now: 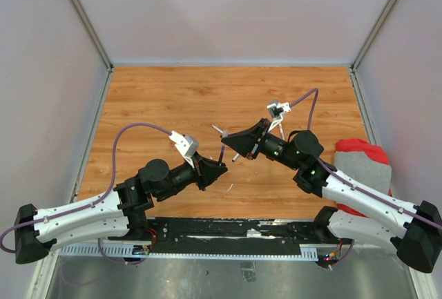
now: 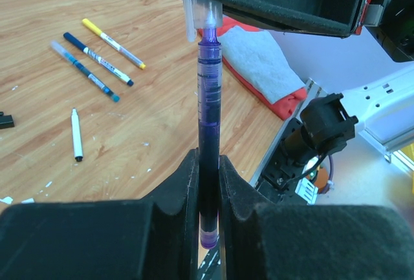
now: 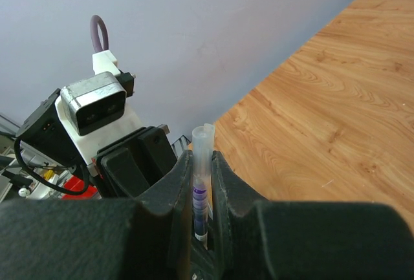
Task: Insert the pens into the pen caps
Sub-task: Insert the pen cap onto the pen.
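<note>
The left gripper [image 2: 208,167], clamped on the purple pen [image 2: 208,112], holds it in mid-air, long axis pointing far and slightly right, tip at the mouth of the clear cap [image 3: 201,147] pinched in the right gripper [image 3: 204,163].

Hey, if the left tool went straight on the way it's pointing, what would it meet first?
The right arm, most likely: the purple pen the left tool holds lies crosswise, its tip at the cap's mouth.
</note>
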{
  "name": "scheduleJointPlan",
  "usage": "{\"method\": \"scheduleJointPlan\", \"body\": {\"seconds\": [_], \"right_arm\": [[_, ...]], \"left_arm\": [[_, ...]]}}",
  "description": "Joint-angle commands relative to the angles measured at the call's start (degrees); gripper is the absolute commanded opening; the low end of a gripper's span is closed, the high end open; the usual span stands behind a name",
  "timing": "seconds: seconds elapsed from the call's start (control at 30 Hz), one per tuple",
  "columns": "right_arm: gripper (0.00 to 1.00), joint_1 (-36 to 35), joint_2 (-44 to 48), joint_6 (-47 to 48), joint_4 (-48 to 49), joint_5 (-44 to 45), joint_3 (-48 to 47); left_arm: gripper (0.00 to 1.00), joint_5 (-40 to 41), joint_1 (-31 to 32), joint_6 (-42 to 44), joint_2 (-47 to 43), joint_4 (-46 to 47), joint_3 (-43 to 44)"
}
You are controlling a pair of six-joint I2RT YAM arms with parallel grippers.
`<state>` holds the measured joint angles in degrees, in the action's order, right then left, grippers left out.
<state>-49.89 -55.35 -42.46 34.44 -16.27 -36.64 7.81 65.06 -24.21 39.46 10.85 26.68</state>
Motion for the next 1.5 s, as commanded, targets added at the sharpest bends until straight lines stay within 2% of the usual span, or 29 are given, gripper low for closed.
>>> {"method": "scheduleJointPlan", "body": {"seconds": [0.0, 0.67, 1.27, 1.47], "right_arm": [[0.01, -0.8, 0.6, -0.6, 2.0, -1.2, 0.9], [0.01, -3.2, -1.8, -1.7, 7.2, -1.4, 3.8], [0.01, -7.6, 0.6, -1.1, -0.4, 1.7, 7.4], [0.00, -10.3, 2.1, -1.9, -2.4, 4.1, 11.2]], "left_arm": [[0.00, 0.7, 0.6, 0.8, -0.9, 2.0, 1.3], [0.00, 2.4, 0.6, -1.5, 0.2, 6.4, 2.6], [0.01, 4.4, 0.5, -0.4, -0.5, 8.5, 5.0], [0.00, 4.2, 0.6, -0.3, -0.2, 9.0, 5.1]]}}
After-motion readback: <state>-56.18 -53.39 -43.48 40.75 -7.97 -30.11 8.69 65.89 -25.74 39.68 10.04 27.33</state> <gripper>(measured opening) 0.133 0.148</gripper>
